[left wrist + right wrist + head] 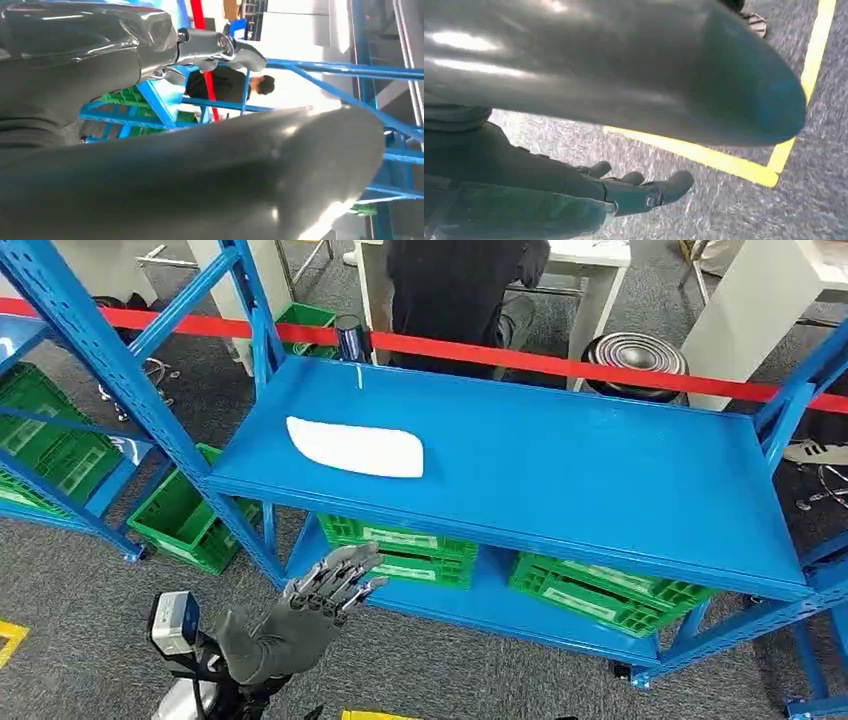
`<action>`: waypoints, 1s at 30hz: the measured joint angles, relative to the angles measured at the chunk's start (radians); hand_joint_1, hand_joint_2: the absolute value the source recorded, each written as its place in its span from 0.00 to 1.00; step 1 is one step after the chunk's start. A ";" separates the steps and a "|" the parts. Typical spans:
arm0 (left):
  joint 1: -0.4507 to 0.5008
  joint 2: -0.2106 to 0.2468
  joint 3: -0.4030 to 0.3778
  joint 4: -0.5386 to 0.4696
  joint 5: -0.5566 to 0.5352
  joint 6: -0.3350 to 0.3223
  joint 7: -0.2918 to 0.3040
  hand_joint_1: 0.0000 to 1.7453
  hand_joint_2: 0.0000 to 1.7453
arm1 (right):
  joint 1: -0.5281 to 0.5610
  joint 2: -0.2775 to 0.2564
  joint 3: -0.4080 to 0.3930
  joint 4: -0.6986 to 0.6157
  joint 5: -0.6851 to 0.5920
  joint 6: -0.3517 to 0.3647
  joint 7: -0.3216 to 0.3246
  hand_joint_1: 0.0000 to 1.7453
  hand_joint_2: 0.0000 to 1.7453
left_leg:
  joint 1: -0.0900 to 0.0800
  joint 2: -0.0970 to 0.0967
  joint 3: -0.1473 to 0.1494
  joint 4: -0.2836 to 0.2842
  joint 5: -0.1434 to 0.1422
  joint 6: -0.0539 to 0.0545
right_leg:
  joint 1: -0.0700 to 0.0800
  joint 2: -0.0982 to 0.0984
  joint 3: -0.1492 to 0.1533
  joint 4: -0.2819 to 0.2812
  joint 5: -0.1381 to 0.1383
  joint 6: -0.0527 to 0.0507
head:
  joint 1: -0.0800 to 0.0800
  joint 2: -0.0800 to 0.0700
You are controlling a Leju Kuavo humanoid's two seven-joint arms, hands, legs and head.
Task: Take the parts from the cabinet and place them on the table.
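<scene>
White part [356, 447]: flat on blue shelf [600, 470], left side, untouched. Left hand [318, 602]: raised near the shelf's front edge, fingers spread, empty. Right hand [624, 187]: over grey floor [724, 205], apparently loose and empty.

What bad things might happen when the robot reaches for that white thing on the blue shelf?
1. The left hand sits below the front edge of the blue shelf, so it might bump that edge on the way up.
2. The white part lies flat and looks thin, so the fingers may slide it instead of gripping it.
3. A person stands just behind the red tape, fairly near a long reach.
</scene>
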 joint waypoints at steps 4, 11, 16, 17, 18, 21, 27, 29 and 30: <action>0.005 -0.002 0.000 0.000 -0.002 0.002 0.000 0.00 0.00 | 0.000 -0.007 0.002 -0.001 -0.003 0.000 0.000 0.00 0.00 | 0.000 0.000 0.016 -0.005 -0.012 0.004 | -0.009 0.000 -0.163 0.273 -0.085 -0.003 | 0.000 0.000; 0.012 -0.002 0.000 0.000 -0.007 0.003 0.000 0.00 0.00 | 0.001 -0.010 0.009 -0.003 -0.007 0.000 0.000 0.00 0.00 | -0.003 -0.005 0.041 0.029 -0.069 -0.035 | -0.019 -0.009 -0.052 -0.010 0.065 0.022 | 0.000 0.000; 0.013 -0.002 0.002 -0.003 -0.010 0.003 -0.002 0.00 0.00 | 0.002 -0.009 0.012 -0.005 -0.007 0.000 0.003 0.00 0.00 | 0.009 -0.004 0.011 0.110 -0.119 -0.060 | -0.024 -0.005 -0.033 -0.014 0.048 -0.011 | -0.006 0.000; 0.013 -0.001 0.004 -0.003 -0.010 0.004 -0.002 0.00 0.00 | 0.001 -0.010 0.013 -0.005 -0.007 0.000 0.003 0.00 0.00 | 0.013 -0.004 -0.033 0.190 -0.150 -0.066 | -0.023 -0.005 -0.029 -0.013 0.044 -0.015 | -0.004 0.000; 0.015 -0.001 0.004 -0.003 -0.011 0.004 -0.002 0.00 0.00 | 0.001 -0.010 0.014 -0.005 -0.007 0.000 0.003 0.00 0.00 | 0.017 -0.004 -0.091 0.287 -0.183 -0.071 | -0.021 -0.005 -0.026 -0.013 0.040 -0.021 | -0.005 0.000; 0.023 0.002 0.006 -0.003 -0.012 0.004 -0.002 0.00 0.00 | 0.003 -0.010 0.016 -0.005 -0.008 0.000 0.003 0.00 0.00 | 0.021 -0.003 -0.164 0.347 -0.144 -0.069 | -0.017 0.001 -0.010 -0.013 0.026 -0.020 | -0.005 0.000; 0.023 0.005 0.008 -0.009 -0.013 0.005 -0.002 0.00 0.00 | -0.001 0.000 0.021 -0.007 -0.010 0.000 0.005 0.00 0.00 | -0.002 -0.005 -0.047 0.054 -0.007 -0.016 | -0.015 0.008 0.013 -0.020 0.002 -0.001 | -0.006 0.000; 0.025 0.006 0.009 -0.011 -0.012 0.005 -0.002 0.00 0.00 | -0.001 0.000 0.023 -0.008 -0.011 0.000 0.005 0.00 0.00 | -0.004 -0.008 -0.039 0.036 -0.005 -0.009 | -0.012 0.007 0.023 -0.035 0.004 0.011 | -0.007 0.000; 0.027 0.005 0.010 -0.015 -0.012 0.005 -0.002 0.00 0.00 | 0.001 -0.002 0.023 -0.010 -0.011 0.000 0.006 0.00 0.00 | 0.011 -0.005 -0.013 0.007 0.004 -0.013 | -0.015 0.002 0.021 -0.024 -0.003 0.010 | -0.004 0.000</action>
